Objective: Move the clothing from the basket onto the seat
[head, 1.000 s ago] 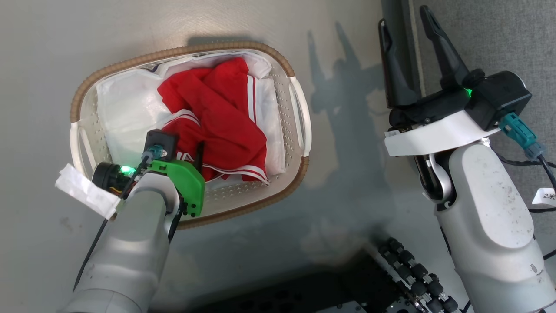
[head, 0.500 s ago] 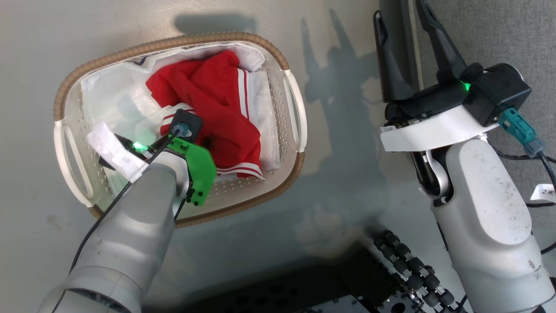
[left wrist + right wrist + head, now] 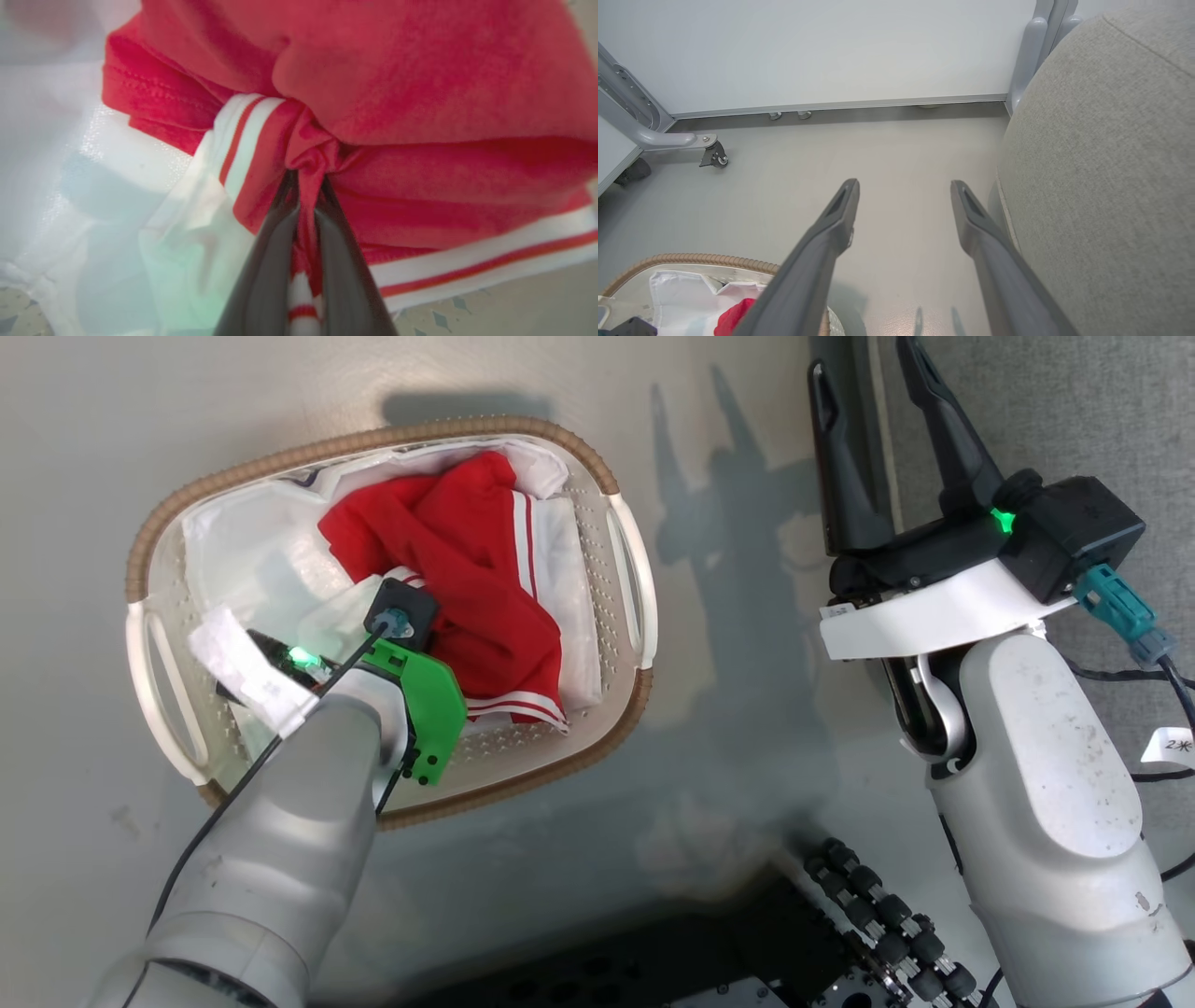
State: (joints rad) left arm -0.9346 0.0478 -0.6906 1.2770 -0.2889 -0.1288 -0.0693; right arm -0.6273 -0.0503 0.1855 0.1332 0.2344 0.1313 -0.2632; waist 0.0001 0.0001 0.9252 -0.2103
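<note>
We judge the lift should go straight up and slowly, high enough that the trailing bright red, white-striped soft clothing (image 3: 476,569) clears the brown woven rim of the oval white perforated plastic basket (image 3: 373,437) and leaves the white cloth liner (image 3: 252,560) behind. Only then should it swing towards the large grey upholstered seat (image 3: 1101,163). Our left gripper (image 3: 307,186) is nearly closed, clamping a bunched red-and-white hem inside the basket. Our right gripper (image 3: 905,186) stands wide apart and empty above the floor, beside the seat.
</note>
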